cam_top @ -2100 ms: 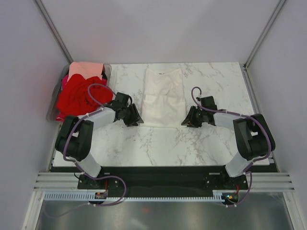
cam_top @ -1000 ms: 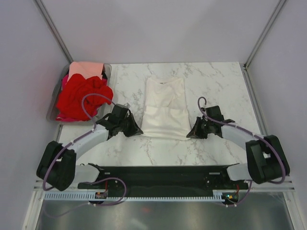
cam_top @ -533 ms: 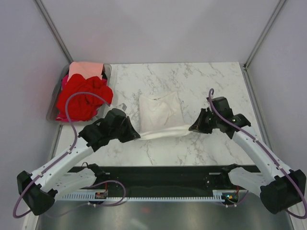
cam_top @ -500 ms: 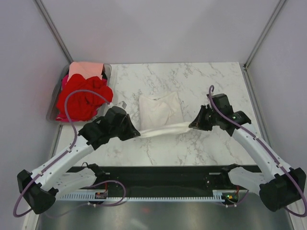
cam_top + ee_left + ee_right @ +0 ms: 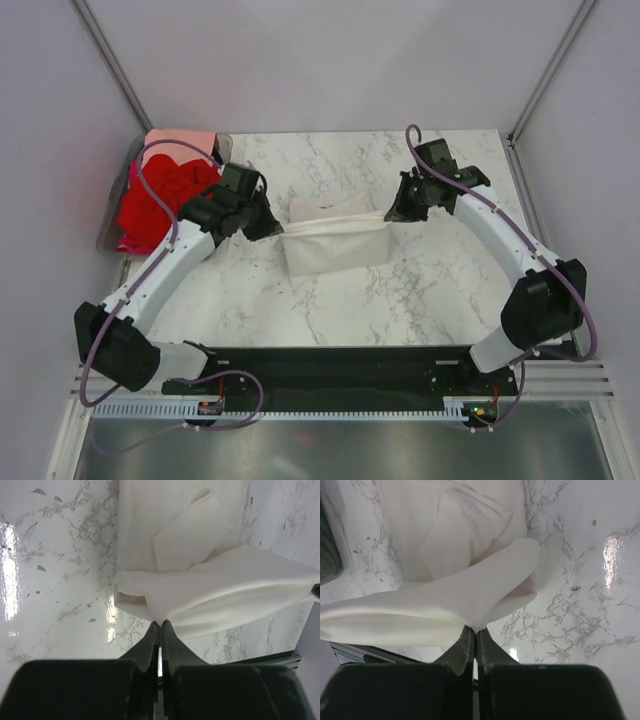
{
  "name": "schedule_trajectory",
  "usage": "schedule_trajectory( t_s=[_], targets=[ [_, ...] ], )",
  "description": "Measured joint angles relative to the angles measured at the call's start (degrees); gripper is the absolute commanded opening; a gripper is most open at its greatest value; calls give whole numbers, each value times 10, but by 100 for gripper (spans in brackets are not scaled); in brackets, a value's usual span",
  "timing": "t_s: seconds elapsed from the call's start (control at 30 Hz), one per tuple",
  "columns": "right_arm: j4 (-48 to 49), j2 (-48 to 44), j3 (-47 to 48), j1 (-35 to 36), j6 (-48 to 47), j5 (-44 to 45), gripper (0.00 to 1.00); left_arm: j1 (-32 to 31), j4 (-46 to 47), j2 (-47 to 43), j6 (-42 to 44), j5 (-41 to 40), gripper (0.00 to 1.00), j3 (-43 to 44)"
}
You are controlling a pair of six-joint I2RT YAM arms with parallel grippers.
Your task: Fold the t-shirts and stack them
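A cream-white t-shirt lies folded across the middle of the marble table, its lifted edge stretched between both grippers. My left gripper is shut on the shirt's left corner, and my right gripper is shut on its right corner. In both wrist views the held edge hangs over the lower layers of the same shirt. Bright red t-shirts and a salmon-pink one sit piled at the far left.
A clear plastic bin at the table's far left corner holds the red and pink pile. Grey walls close in the table on the left, back and right. Bare marble lies between the shirt and the arm bases.
Both grippers have carried the shirt's near edge up and toward the back, over the rest of the shirt. The arms now reach farther across the table.
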Motion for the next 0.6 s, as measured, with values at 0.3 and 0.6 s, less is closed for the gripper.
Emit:
schedule_trajectory(
  t_s=[0.3, 0.6],
  targets=[
    [-6, 176, 176, -33, -31, -7, 0, 51, 1, 170, 47, 35, 2, 135],
    [-38, 433, 450, -68, -44, -30, 56, 110, -10, 444, 69, 86, 56, 357]
  ],
)
